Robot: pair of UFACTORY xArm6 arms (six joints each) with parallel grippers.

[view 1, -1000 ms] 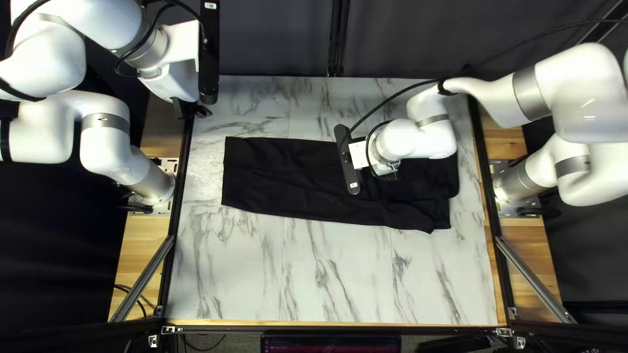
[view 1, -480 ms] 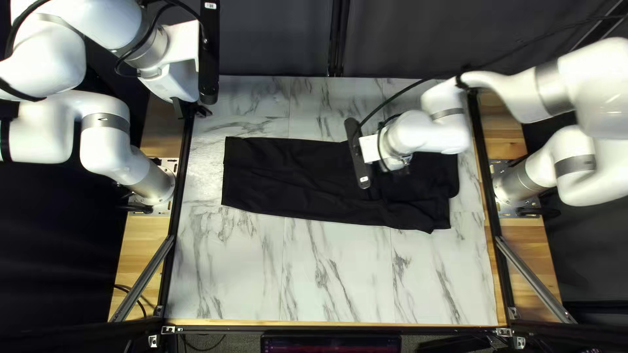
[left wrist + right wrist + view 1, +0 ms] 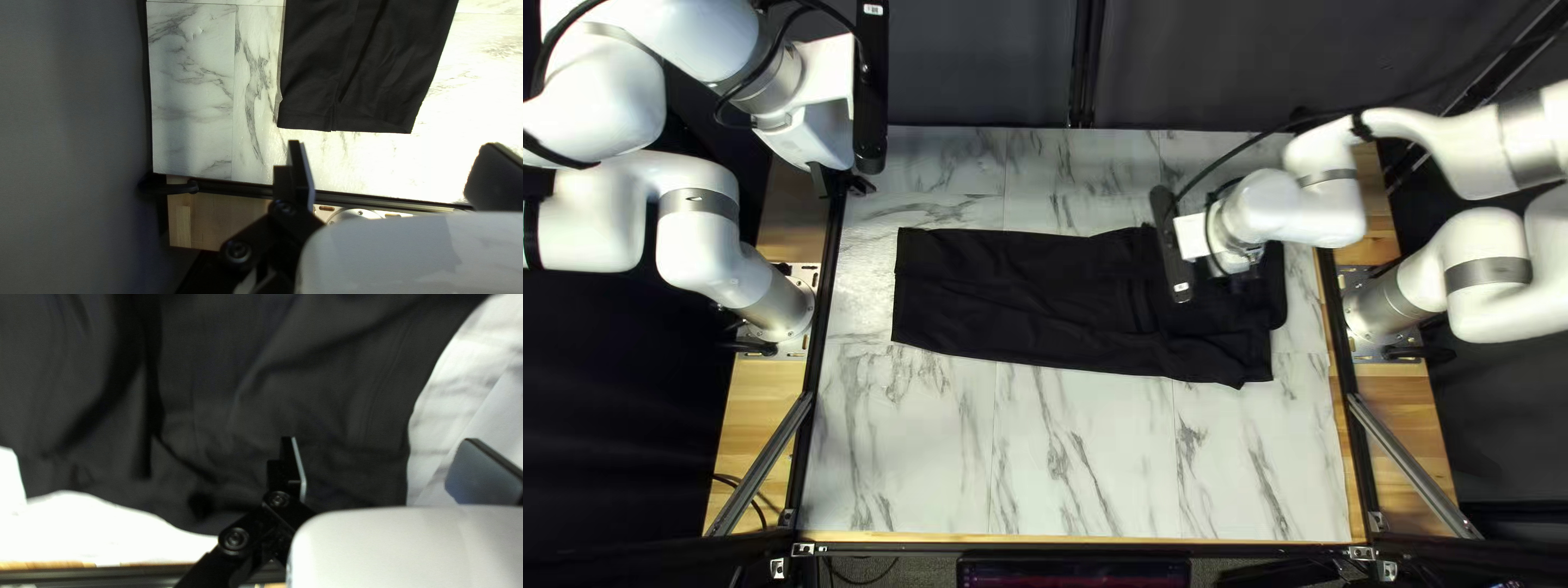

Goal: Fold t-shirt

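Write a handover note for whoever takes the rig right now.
Left gripper: open, raised off the shirt, near the table's far left corner.
Right gripper: open, over the shirt's end nearest the right base, nothing between its fingers.
T-shirt: a long strip across the table, wrinkled, rougher toward the right base.
Done: looks folded lengthwise; layers can't be confirmed.
Left: probably tidy the rough end, then fold the strip shorter.

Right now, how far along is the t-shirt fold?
Done: t-shirt looks folded lengthwise into a strip. In hand: nothing; right end effector is open over the cloth, left end effector open, clear of it. Remaining: probably crosswise folds; the strip lies stretched out.
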